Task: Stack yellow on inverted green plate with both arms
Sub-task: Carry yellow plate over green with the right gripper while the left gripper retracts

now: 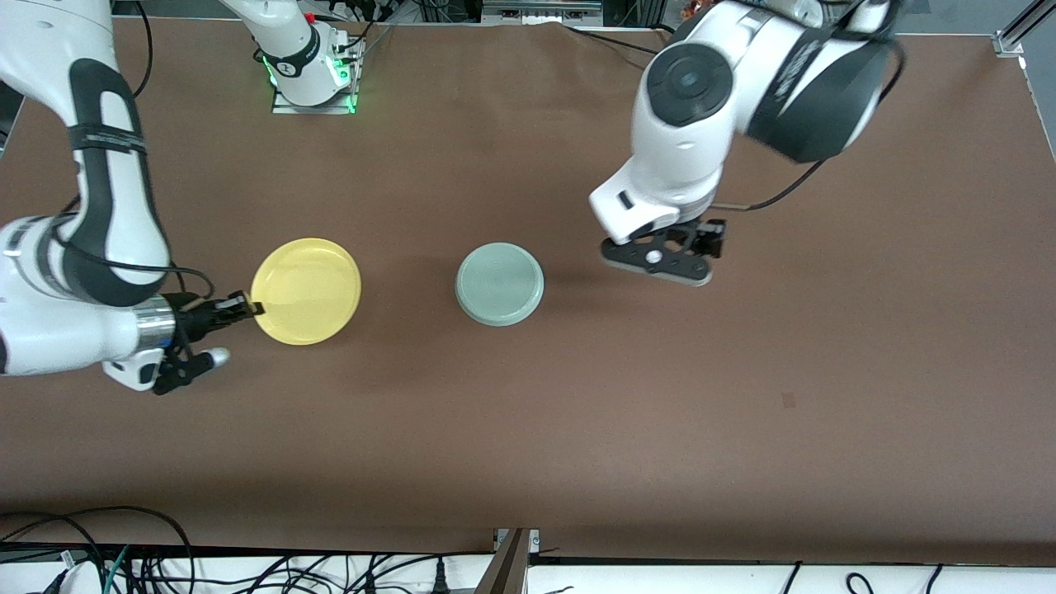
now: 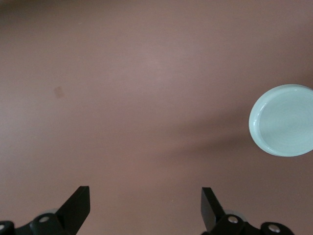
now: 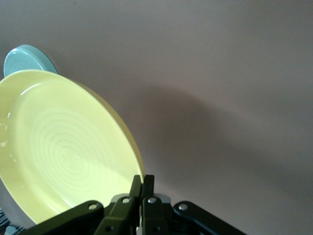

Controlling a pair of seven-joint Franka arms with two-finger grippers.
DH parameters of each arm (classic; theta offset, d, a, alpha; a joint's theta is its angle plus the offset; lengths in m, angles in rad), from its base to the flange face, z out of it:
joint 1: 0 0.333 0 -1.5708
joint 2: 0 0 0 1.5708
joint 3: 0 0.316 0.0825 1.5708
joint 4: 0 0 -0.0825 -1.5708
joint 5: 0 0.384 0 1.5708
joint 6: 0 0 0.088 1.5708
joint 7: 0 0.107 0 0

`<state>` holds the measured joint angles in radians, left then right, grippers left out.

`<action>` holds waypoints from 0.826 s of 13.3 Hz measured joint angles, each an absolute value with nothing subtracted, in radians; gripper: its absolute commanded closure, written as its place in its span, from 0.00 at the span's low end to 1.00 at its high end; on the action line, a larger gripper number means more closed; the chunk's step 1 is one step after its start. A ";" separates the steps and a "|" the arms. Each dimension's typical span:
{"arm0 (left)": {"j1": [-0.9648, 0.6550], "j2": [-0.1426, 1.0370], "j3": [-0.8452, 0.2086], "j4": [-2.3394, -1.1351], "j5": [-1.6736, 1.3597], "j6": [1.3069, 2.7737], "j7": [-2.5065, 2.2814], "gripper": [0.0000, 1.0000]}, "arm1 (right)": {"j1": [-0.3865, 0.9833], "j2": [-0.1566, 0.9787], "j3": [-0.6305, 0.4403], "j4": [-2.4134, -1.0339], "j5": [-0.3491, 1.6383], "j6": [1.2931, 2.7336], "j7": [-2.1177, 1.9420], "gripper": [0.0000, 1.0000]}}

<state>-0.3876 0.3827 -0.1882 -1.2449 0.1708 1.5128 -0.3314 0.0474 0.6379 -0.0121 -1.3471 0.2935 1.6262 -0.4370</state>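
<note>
The yellow plate (image 1: pixel 305 290) is toward the right arm's end of the table, open side up. My right gripper (image 1: pixel 252 307) is shut on its rim; in the right wrist view the plate (image 3: pixel 63 147) tilts up from the gripper (image 3: pixel 142 183) and casts a shadow on the table. The pale green plate (image 1: pixel 499 283) lies upside down mid-table, ringed underside up, and also shows in the right wrist view (image 3: pixel 27 56). My left gripper (image 1: pixel 660 262) hangs open and empty over bare table beside the green plate (image 2: pixel 282 120), toward the left arm's end; its fingers (image 2: pixel 78 205) stand wide apart.
The brown table (image 1: pixel 528 429) holds only the two plates. The right arm's base (image 1: pixel 309 70) stands at the edge farthest from the front camera. Cables (image 1: pixel 99 553) lie along the edge nearest it.
</note>
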 measured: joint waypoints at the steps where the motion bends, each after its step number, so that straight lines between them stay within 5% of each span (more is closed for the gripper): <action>1: -0.349 0.344 -0.187 -1.246 0.143 1.476 -0.331 0.00 | 0.078 0.639 -0.012 -1.376 0.298 1.670 -0.426 1.00; 7: -0.136 0.079 -0.187 -1.404 0.092 1.389 -0.286 0.00 | 0.270 0.638 -0.008 -1.478 0.324 1.817 -0.152 1.00; 11: 0.012 -0.056 -0.187 -1.621 0.056 1.523 -0.165 0.00 | 0.295 0.635 0.050 -1.561 0.346 1.949 -0.055 1.00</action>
<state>0.0122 -0.0556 -0.1865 -1.6206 0.0558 1.5226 -0.1652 0.2949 0.6347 0.0498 -1.5615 0.3461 1.9494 -0.0554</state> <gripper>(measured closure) 0.000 0.978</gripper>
